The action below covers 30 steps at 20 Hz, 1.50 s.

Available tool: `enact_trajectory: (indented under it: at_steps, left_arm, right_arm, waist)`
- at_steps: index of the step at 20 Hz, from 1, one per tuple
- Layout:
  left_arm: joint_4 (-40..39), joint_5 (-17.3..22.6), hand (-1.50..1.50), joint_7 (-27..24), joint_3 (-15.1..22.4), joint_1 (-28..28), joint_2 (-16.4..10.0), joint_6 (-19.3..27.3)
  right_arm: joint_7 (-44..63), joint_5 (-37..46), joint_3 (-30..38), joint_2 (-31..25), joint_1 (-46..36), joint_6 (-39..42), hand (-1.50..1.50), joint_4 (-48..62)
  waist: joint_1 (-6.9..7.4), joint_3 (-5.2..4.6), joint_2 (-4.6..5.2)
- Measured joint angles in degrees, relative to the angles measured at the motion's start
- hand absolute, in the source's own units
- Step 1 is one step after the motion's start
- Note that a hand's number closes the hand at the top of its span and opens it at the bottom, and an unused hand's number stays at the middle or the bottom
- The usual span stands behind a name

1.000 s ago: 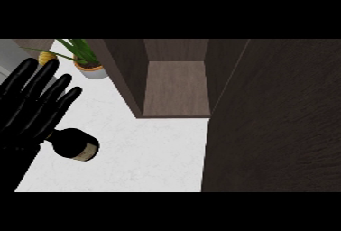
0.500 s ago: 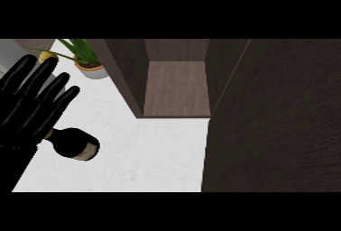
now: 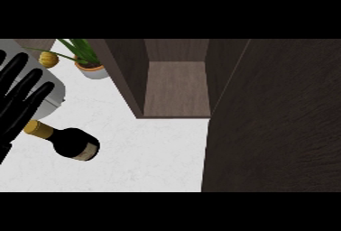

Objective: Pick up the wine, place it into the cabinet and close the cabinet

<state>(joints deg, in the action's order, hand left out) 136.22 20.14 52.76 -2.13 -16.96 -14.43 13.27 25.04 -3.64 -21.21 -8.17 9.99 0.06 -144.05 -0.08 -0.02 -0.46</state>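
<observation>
Seeing left hand (image 3: 16, 108) open, fingers straight and spread, gripping nothing, wine bottle (image 3: 72, 143) standing on counter (image 3: 146, 158) just below-right of it, gold neck by the fingers, open cabinet (image 3: 177, 85) farther right.

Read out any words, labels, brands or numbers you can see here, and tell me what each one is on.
No text can be read.
Wine bottle: a pale band at its lower end, no letters visible on it.
Cabinet: plain wood, no writing.
Plant pot: no writing.
</observation>
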Motion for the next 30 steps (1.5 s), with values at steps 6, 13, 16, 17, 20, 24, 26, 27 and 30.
enact_trajectory:
  at_steps: [6,13,16,17,20,24,26,27,30]
  left_arm:
    - [-0.5,0.4,-1.5,-1.2,-6.5,1.3,-2.1,-3.2]
    - [-2.7,5.7,-1.5,-3.8,-14.9,2.4,-4.2,-8.8]
    - [-3.8,7.8,-1.5,-4.6,-17.6,2.9,-5.2,-10.8]
    - [-4.1,9.0,-1.5,-5.1,-18.9,3.5,-5.5,-11.8]
    - [-5.2,10.9,-1.5,-6.8,-21.3,5.7,-5.6,-14.3]
    - [-8.3,12.5,-1.5,-9.6,-24.1,8.1,-5.7,-17.8]
    - [-9.0,13.0,-1.5,-10.7,-24.6,9.9,-5.1,-19.6]
    - [-10.0,13.6,-1.5,-11.1,-25.4,10.1,-5.5,-20.4]
    - [-12.7,13.4,-1.5,-14.2,-26.1,12.3,-4.5,-23.4]
  right_arm:
    - [-0.5,0.1,0.8,-1.1,0.8,0.1,-1.5,-0.2]
    - [0.7,0.3,0.0,-1.3,-0.5,-1.0,-1.5,-0.3]
    - [0.8,0.4,-0.9,-1.2,-0.8,-1.4,-1.5,-0.3]
    - [0.4,0.4,-1.0,-1.3,-0.4,-1.3,-1.5,-0.3]
    - [1.6,0.6,-1.3,-1.1,-1.9,-2.3,-1.5,-0.4]
    - [2.3,0.6,-0.5,-1.8,-2.5,-2.3,-1.5,-0.5]
    - [2.0,0.7,-1.3,-1.4,-2.7,-2.8,-1.5,-0.4]
    - [1.5,0.7,-0.7,-1.8,-2.4,-2.4,-1.5,-0.4]
    - [2.3,0.6,-0.3,-1.9,-3.3,-2.7,-1.5,-0.4]
  waist:
    - [-0.17,-0.03,0.06]
    - [-0.13,-0.06,0.16]
    - [-0.24,-0.05,0.17]
    - [-0.23,-0.04,0.18]
    - [-0.17,-0.06,0.19]
    - [-0.33,-0.06,0.21]
    - [-0.29,-0.04,0.22]
    - [-0.36,-0.04,0.22]
    - [-0.42,-0.05,0.24]
